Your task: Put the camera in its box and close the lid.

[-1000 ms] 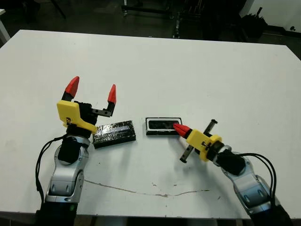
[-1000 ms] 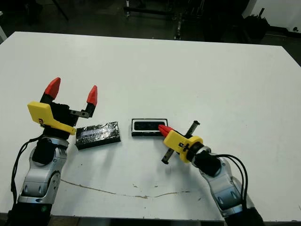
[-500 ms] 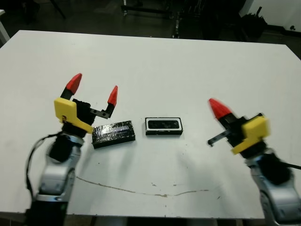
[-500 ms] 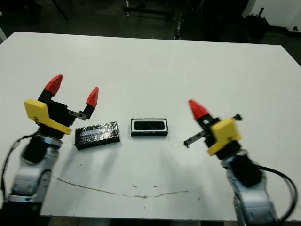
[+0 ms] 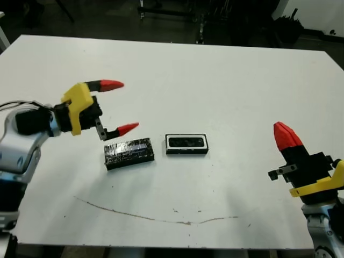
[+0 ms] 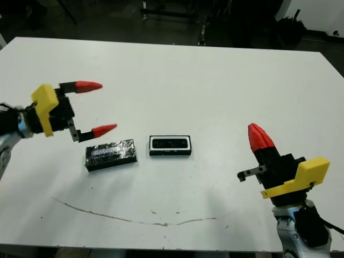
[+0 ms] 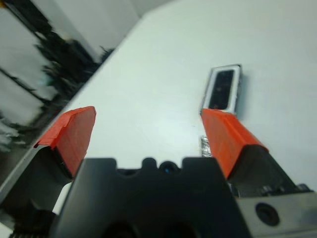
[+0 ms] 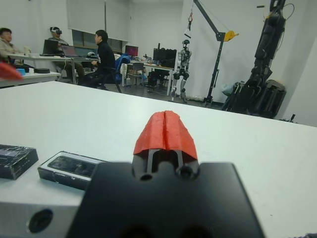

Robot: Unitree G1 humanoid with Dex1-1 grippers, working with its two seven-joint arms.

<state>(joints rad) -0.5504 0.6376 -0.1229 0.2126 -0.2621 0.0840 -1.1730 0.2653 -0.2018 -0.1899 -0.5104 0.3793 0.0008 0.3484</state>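
The box (image 5: 186,144), a small black tray with a white lining, sits mid-table, and the camera (image 5: 186,142) lies inside it as a slim dark bar. Just left of the box, the lid (image 5: 129,153) rests flat on the table as a glossy black slab. My left gripper (image 5: 119,106) hovers open above and to the left of the lid, turned sideways with its fingers pointing toward the box. Far to the right, near the front edge, my right gripper (image 5: 287,137) is raised and shut on nothing. The right wrist view shows the box (image 8: 72,168) and the lid (image 8: 15,158) well away.
A thin dark crack line (image 5: 161,217) runs across the tabletop near the front edge. Beyond the table's far side, people (image 8: 104,54) sit at desks; a standing humanoid robot (image 8: 183,67) and a crane frame are further back.
My right gripper left the box, swung far right and rose, still shut. My open left gripper turned sideways almost in place. The box, camera and lid stayed put.
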